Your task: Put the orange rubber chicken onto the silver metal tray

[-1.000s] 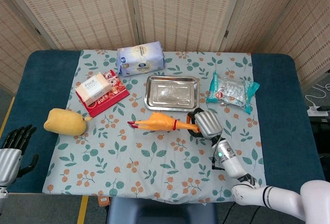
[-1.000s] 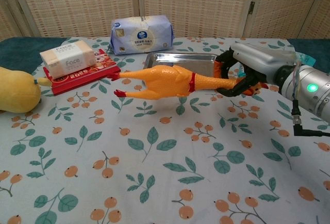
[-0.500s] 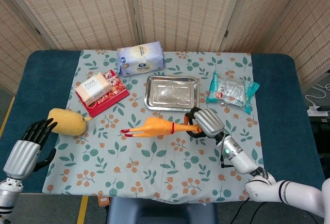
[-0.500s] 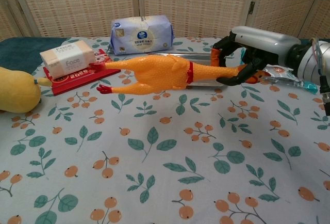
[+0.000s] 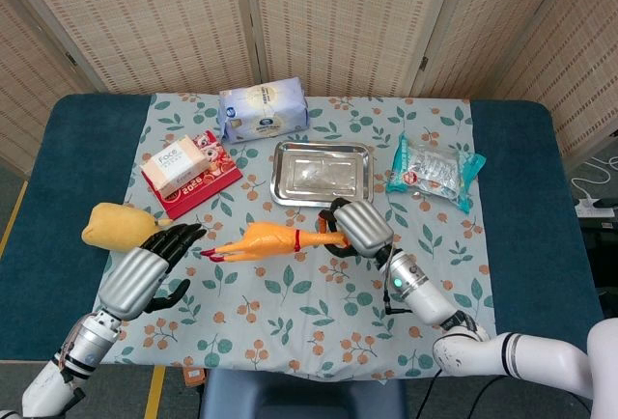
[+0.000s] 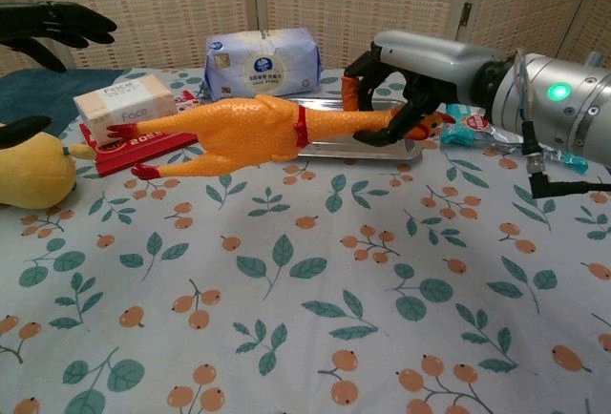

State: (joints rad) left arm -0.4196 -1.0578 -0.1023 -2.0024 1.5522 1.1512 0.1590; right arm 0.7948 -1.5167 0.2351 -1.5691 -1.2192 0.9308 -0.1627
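Note:
The orange rubber chicken (image 5: 264, 241) (image 6: 229, 129) hangs level above the cloth, its feet pointing left. My right hand (image 5: 351, 229) (image 6: 409, 71) grips its neck end. The silver metal tray (image 5: 322, 174) (image 6: 372, 147) lies just behind the chicken, with nothing in it. My left hand (image 5: 147, 272) (image 6: 50, 29) is raised at the left with its fingers spread, just left of the chicken's feet, holding nothing.
A yellow plush (image 5: 118, 227) lies at the left, a red box with a tissue pack (image 5: 186, 168) on it behind it. A blue-white bag (image 5: 263, 109) sits at the back. A teal packet (image 5: 435, 170) lies right of the tray.
My right hand has carried the chicken up and to the left. My left hand has risen from the table's left edge and come in toward the chicken's feet.

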